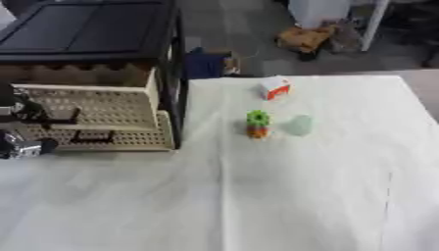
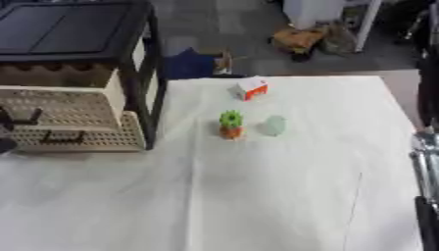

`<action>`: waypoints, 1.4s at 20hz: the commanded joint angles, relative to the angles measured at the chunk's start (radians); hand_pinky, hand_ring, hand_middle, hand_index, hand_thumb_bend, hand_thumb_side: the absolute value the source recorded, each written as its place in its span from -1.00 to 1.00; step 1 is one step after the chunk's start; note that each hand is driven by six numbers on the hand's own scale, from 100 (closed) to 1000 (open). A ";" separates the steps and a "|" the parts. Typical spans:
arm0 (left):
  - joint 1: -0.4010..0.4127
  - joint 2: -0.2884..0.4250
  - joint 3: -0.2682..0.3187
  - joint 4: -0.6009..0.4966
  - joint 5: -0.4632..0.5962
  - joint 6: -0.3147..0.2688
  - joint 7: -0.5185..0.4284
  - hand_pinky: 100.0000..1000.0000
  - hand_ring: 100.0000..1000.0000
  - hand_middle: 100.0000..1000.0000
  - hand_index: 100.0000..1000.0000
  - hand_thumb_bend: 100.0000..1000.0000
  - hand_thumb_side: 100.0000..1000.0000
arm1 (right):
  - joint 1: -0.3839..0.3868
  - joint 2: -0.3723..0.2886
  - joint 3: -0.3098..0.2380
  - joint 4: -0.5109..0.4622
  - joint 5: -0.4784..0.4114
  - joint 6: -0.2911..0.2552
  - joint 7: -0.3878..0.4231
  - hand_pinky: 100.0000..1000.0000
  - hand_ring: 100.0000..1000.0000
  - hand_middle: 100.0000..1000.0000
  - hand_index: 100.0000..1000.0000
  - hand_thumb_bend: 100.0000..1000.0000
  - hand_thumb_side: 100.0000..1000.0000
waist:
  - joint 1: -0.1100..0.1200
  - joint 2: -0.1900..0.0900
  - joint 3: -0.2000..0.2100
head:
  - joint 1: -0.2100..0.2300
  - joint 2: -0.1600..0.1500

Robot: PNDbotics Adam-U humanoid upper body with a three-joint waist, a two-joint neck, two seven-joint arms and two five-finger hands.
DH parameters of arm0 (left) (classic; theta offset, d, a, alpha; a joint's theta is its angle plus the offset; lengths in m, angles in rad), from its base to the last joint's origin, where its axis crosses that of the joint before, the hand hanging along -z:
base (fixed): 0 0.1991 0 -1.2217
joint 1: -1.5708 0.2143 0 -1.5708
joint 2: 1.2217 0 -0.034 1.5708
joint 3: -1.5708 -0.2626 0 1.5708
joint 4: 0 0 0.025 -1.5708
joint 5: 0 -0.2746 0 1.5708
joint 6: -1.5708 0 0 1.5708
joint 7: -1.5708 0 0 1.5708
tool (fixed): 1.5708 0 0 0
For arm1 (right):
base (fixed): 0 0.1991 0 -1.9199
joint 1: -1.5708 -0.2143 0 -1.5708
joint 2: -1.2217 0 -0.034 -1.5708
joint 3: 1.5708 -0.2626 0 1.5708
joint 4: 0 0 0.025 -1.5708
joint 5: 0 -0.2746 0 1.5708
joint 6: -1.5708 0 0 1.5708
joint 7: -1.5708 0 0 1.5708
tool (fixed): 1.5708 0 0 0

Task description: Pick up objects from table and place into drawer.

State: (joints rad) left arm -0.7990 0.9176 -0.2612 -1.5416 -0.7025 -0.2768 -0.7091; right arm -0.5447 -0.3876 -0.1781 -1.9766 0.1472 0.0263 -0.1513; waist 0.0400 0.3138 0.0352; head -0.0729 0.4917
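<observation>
Your left hand shows at the left edge of the frame, a dark and silver shape right in front of the drawer unit, level with the upper drawer's handle; you cannot tell from these views whether its fingers are spread or curled, nor whether they touch the handle. The unit sits in the upper left of the frame, a black frame holding beige perforated drawers, and the upper drawer is drawn out toward you further than the frame. Your right arm runs down the right edge of the right eye view as a silver and black limb, but the hand itself does not show. The things to pick up lie on the white-clothed counter in the upper middle of the frame: a small green and orange toy standing upright, a pale green round object just beside it to the right, and a white and orange box further back, near the counter's far edge. All three lie well apart from the drawers.
</observation>
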 commanded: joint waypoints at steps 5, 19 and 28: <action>0.053 0.086 0.008 -0.108 0.050 0.044 0.058 -1.00 -1.00 -1.00 0.42 -0.66 1.00 | -0.010 -0.009 -0.005 -0.022 -0.001 0.001 -0.005 0.24 0.13 -0.01 0.57 -1.00 1.00 | -0.002 -0.025 0.002 | -0.002 0.000; 0.186 0.157 0.035 -0.310 0.094 0.127 0.140 -1.00 -1.00 -1.00 0.42 -0.73 1.00 | -0.012 -0.003 -0.008 -0.023 -0.002 0.001 -0.011 0.24 0.13 -0.01 0.57 -1.00 1.00 | -0.009 -0.028 0.007 | -0.004 -0.001; 0.251 0.185 0.046 -0.372 0.073 0.148 0.154 -1.00 -1.00 -1.00 0.41 -0.76 1.00 | -0.015 0.000 -0.010 -0.023 -0.002 -0.002 -0.016 0.24 0.14 -0.01 0.57 -1.00 1.00 | -0.015 -0.028 0.008 | -0.003 -0.005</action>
State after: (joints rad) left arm -0.5426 1.0587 -0.2306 -1.8895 -0.6272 -0.1292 -0.5585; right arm -0.5454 -0.3728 -0.1793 -1.9774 0.1472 0.0257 -0.1635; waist 0.0245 0.3089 0.0421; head -0.0733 0.4915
